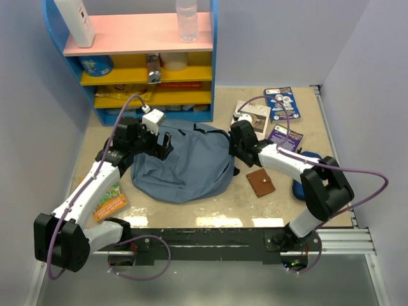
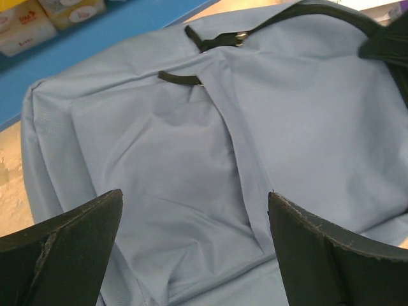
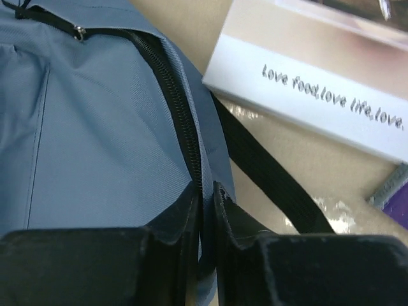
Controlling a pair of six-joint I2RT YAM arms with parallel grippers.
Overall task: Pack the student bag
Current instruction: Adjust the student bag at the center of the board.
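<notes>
Slate-blue student bag, soft, rounded — lying flat

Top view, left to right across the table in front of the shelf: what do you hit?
In order: orange-and-green flat booklet → large slate-blue fabric backpack → small brown leather wallet.

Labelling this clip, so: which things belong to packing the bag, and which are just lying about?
Job: backpack; its zipper, pinched by the right gripper; left gripper, open over it.
Lying about for now: wallet, booklets, shelf, bottle.
</notes>
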